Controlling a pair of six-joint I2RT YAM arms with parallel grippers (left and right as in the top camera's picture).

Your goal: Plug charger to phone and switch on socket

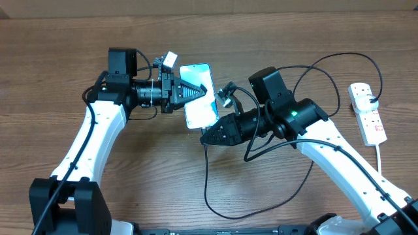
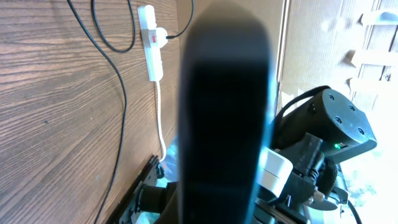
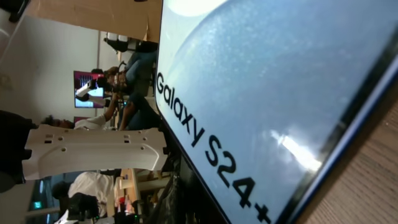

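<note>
The phone (image 1: pixel 200 115) is lifted and tilted at the table's centre, its blue-white screen lit. My left gripper (image 1: pixel 198 91) is shut on its middle from the left. In the left wrist view the phone's dark edge (image 2: pixel 224 124) fills the centre and hides the fingers. My right gripper (image 1: pixel 206 137) sits shut at the phone's lower end, where the thin black charger cable (image 1: pixel 206 176) starts. The right wrist view shows the phone screen (image 3: pixel 261 93) reading "Galaxy S24+" very close; the connector tip is hidden. The white socket (image 1: pixel 367 112) lies at the far right with the white plug in it.
The charger cable loops over the wood in front of the right arm and arcs back to the socket (image 2: pixel 151 43). A white cord (image 1: pixel 381 156) runs from the socket toward the front right edge. The right arm (image 2: pixel 329 137) stands to the right of the phone.
</note>
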